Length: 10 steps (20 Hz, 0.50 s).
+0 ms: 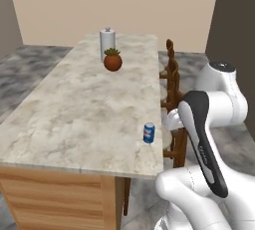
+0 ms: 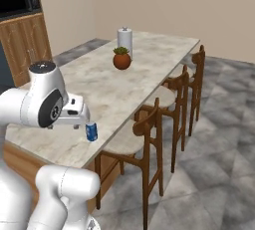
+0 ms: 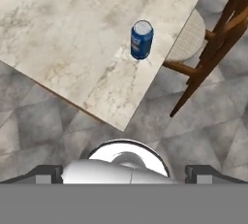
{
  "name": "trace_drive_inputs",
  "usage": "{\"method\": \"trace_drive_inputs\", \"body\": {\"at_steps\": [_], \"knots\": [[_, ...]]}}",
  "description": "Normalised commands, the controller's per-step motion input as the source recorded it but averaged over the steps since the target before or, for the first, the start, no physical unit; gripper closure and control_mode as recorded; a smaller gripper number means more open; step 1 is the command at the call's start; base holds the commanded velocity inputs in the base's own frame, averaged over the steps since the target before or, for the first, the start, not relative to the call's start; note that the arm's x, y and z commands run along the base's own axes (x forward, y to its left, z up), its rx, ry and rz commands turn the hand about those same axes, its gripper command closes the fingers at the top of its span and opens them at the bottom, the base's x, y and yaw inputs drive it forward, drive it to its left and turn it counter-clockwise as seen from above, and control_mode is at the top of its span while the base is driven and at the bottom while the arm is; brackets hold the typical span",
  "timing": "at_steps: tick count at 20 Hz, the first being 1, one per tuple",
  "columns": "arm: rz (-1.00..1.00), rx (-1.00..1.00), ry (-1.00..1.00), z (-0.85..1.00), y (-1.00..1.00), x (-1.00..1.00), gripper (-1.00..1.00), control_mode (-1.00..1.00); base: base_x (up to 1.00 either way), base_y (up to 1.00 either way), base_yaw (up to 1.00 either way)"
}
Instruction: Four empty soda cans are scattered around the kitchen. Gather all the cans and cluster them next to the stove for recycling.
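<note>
partly hidden stools [image 1: 172, 82] behind counter [image 1: 74, 119]

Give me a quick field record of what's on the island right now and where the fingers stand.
can: blue-and-white soda can, upright, near the island's stool-side edge
counter: marble island top
other items: terracotta plant pot and a white cylindrical canister just behind it, at the far end
seating: wooden stools along one side
fingers: open, nothing held
gripper to can: hand view looks down on the can from above, well apart from it
stove: not in these views
</note>
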Motion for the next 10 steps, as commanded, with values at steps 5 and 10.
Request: {"method": "trace_drive_inputs", "body": {"at_steps": [5,10], "knots": [[0.14,0.03,-0.01,0.0,-0.19,0.09,-1.0,-1.0,0.0,0.0,0.0],[0.12,0.03,0.0,0.0,-0.05,0.2,-1.0,-1.0,0.0,0.0,0.0]]}}
